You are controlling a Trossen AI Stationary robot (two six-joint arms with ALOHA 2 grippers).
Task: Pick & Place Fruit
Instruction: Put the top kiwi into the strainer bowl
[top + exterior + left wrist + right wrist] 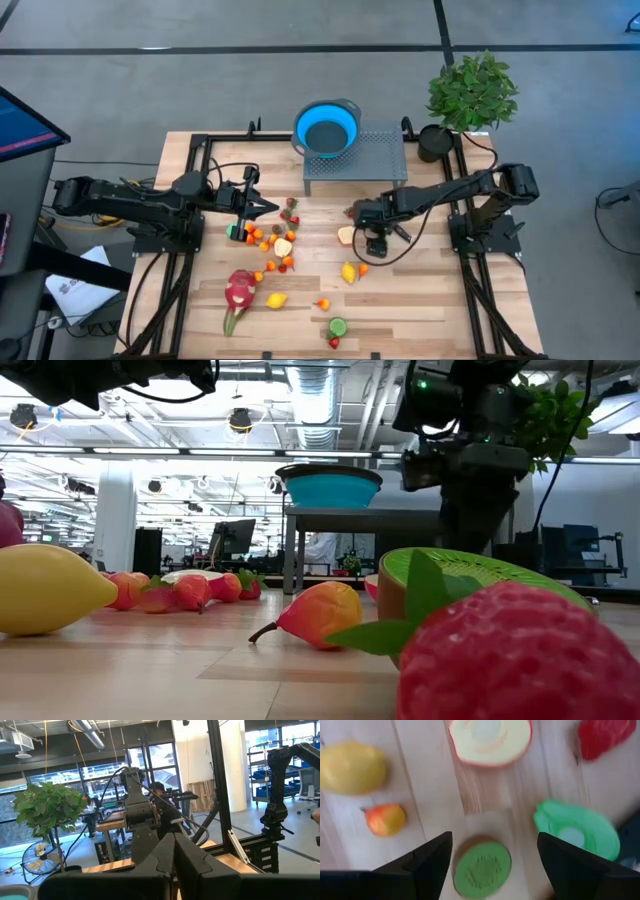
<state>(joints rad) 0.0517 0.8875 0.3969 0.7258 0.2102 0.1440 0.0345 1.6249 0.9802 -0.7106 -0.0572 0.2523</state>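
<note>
Left arm reaches from the 9 o'clock edge of the high view toward centre, stretched nearly flat, wrist level. Left gripper (pixel 268 208) points to 3 o'clock, fingers (pixel 192 862) pressed together, nothing between them.

Right arm comes in from the 3 o'clock side, elbow bent near its base, forearm running toward 9 o'clock, wrist tipped downward. Right gripper (pixel 375 243) aims down, just right of centre, at about 4 o'clock of the left gripper. Its fingers (pixel 432 857) are spread wide, holding nothing. The two grippers are apart.
</note>
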